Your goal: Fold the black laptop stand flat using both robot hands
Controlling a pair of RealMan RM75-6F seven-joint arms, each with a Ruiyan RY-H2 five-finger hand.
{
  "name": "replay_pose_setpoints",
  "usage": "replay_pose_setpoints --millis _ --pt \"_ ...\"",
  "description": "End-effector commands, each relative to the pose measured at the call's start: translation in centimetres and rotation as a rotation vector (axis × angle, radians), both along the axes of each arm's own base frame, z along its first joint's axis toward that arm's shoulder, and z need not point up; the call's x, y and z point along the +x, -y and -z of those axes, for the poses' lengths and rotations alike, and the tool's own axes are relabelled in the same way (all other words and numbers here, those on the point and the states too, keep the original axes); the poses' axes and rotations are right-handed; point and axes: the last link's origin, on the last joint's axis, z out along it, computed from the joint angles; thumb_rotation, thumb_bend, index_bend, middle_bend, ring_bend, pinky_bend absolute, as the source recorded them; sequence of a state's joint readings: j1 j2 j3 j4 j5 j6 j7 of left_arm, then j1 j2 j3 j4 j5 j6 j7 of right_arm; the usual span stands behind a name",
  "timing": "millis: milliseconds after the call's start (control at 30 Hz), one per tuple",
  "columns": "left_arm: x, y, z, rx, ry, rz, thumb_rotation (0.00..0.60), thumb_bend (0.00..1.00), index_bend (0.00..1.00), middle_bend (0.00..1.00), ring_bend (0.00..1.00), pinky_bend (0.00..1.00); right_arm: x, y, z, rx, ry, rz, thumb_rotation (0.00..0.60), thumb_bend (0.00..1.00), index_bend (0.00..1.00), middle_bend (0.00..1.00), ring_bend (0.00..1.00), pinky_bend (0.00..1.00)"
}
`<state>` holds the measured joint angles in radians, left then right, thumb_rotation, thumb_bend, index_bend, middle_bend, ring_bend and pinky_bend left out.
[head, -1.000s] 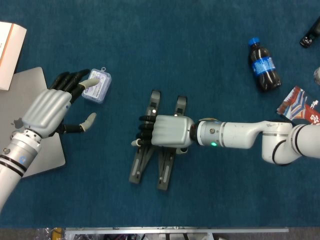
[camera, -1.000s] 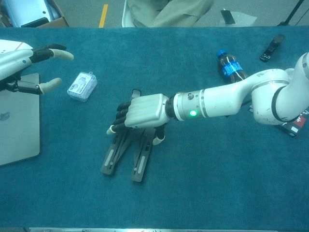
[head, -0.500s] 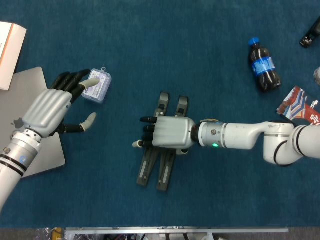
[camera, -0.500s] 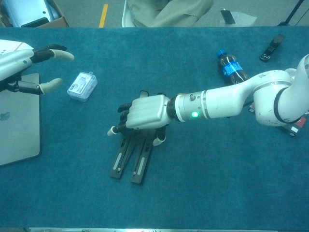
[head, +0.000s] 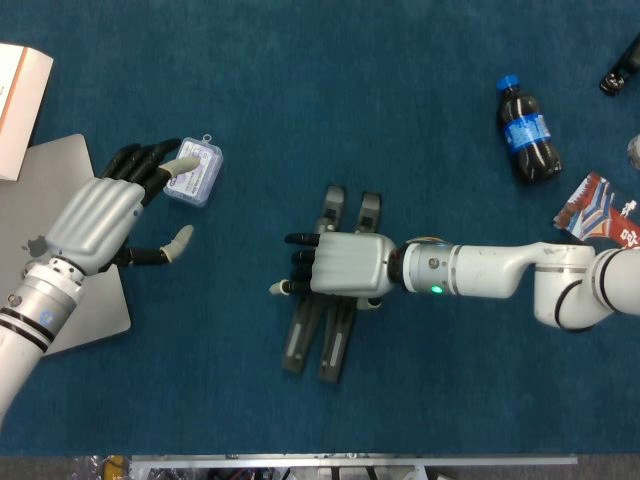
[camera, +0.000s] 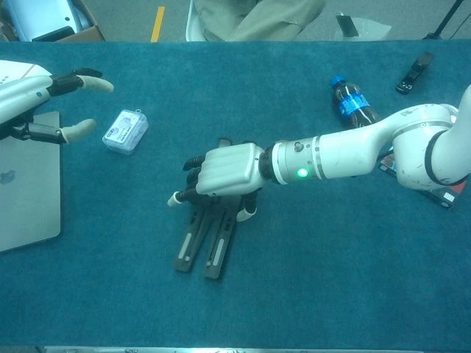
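The black laptop stand (head: 318,345) lies flat on the blue table, its two long arms nearly parallel and close together; in the chest view the stand (camera: 202,246) points toward the front edge. My right hand (head: 340,265) lies palm down across the stand's upper half and hides its middle. The fingers stretch out leftward past the arms, spread apart and gripping nothing. My left hand (head: 100,215) hovers at the far left above the laptop's edge, fingers apart and empty. In the chest view, the left hand (camera: 37,99) is partly cut off at the edge.
A silver laptop (head: 70,300) lies at the left edge. A small clear plastic box (head: 193,171) sits by my left fingertips. A dark cola bottle (head: 527,130) lies at the back right, and a red packet (head: 600,208) lies beside my right arm. A white box (head: 20,95) sits at the far left.
The stand's two arms have moved closer together. My right hand and the stand have shifted slightly right. The left hand has stayed still.
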<state>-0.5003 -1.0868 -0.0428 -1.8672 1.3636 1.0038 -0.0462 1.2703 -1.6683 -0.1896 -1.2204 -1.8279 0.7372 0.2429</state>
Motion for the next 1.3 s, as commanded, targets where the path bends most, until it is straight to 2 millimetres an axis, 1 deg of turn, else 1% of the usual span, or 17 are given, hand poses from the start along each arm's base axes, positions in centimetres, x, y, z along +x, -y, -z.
replay_pose_setpoints --millis 33,67,167,433,700,867,967,1100,1300 --pt "0.0 0.0 0.0 -0.001 -0.001 -0.001 0.274 0.38 0.11 0.00 0.00 0.00 -0.1 0.1 -0.2 -0.004 -0.006 0.003 0.600 0.19 0.00 0.29 0.01 0.00" --pt "0.0 0.0 0.0 -0.002 -0.001 0.000 0.274 0.38 0.11 0.00 0.00 0.00 -0.2 0.1 -0.3 -0.006 -0.009 0.004 0.600 0.19 0.00 0.24 0.00 0.00" --pt "0.0 0.0 0.1 -0.002 0.001 0.001 0.275 0.38 0.11 0.00 0.00 0.00 -0.4 0.1 -0.3 -0.013 -0.018 0.007 0.600 0.19 0.00 0.18 0.00 0.00" --pt "0.0 0.0 0.1 -0.003 0.001 -0.001 0.274 0.38 0.11 0.00 0.00 0.00 -0.9 0.4 -0.6 -0.032 -0.031 0.023 0.600 0.19 0.00 0.14 0.00 0.00" --pt "0.1 0.0 0.2 -0.008 0.005 0.000 0.274 0.37 0.11 0.00 0.00 0.00 -1.6 0.7 -0.8 -0.045 -0.046 0.031 0.600 0.19 0.00 0.14 0.00 0.00" --pt "0.2 -0.1 0.0 -0.001 0.007 0.005 0.277 0.38 0.11 0.00 0.00 0.00 -1.4 1.4 -1.2 -0.076 -0.018 0.050 0.600 0.19 0.00 0.14 0.00 0.00" --pt "0.2 -0.2 -0.2 0.004 0.003 0.007 0.276 0.38 0.11 0.00 0.00 0.00 -1.2 1.9 -2.0 -0.102 0.008 0.061 0.600 0.19 0.00 0.13 0.00 0.00" --pt "0.0 -0.5 -0.5 0.026 -0.024 0.020 0.275 0.38 0.11 0.00 0.00 0.00 -1.8 2.6 -3.6 -0.153 0.035 0.095 0.600 0.19 0.00 0.10 0.00 0.00" --pt "-0.3 -0.8 -1.2 0.085 -0.080 0.048 0.291 0.37 0.11 0.00 0.00 0.00 -3.7 3.6 -7.5 -0.294 0.139 0.215 0.600 0.19 0.00 0.09 0.00 0.00"
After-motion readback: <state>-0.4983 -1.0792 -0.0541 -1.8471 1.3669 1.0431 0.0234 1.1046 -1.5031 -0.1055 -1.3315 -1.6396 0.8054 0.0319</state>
